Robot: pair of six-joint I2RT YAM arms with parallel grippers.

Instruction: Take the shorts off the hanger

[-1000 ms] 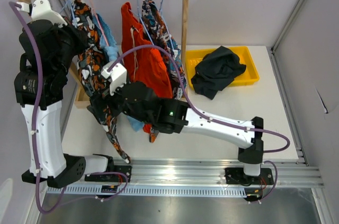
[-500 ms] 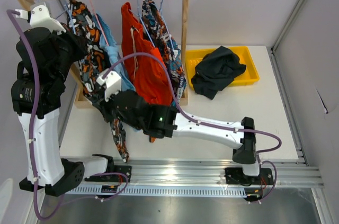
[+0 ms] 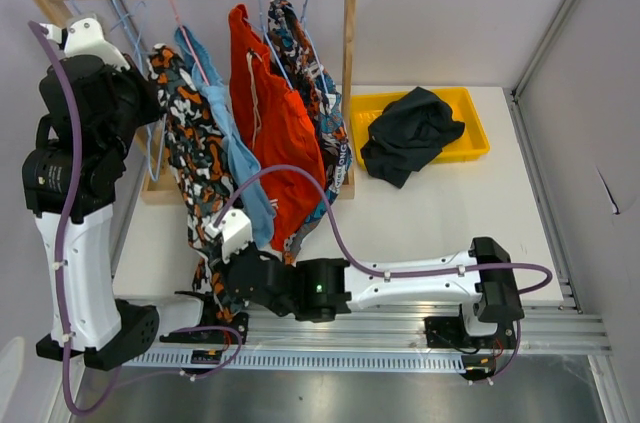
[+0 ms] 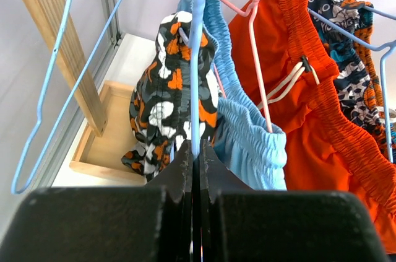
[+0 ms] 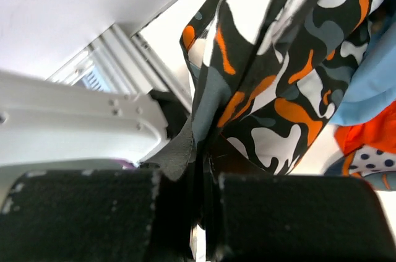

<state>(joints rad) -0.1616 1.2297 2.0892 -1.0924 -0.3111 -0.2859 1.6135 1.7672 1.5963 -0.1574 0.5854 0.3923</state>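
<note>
Top view: the camouflage shorts (image 3: 200, 168) hang in one long strip. Long axis runs from the left gripper (image 3: 150, 78) down to the right gripper (image 3: 212, 273), which is nearer the hem.

Left wrist: left gripper (image 4: 197, 157) clenched on the blue hanger (image 4: 197, 57) wire. Shorts' waistband (image 4: 164, 113) drapes just ahead of the fingertips.

Right wrist: right gripper (image 5: 204, 169) clamped on the camouflage hem (image 5: 266, 88). Cloth runs up and away from it. Next pull probably follows that axis, away from the hanger.

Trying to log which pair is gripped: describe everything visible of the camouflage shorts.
Soft fabric in orange, grey, white and black patches, the camouflage shorts hang stretched long from a light blue hanger, against the light blue shorts. The right gripper is shut on their lower end; the left gripper pinches the hanger.
</note>
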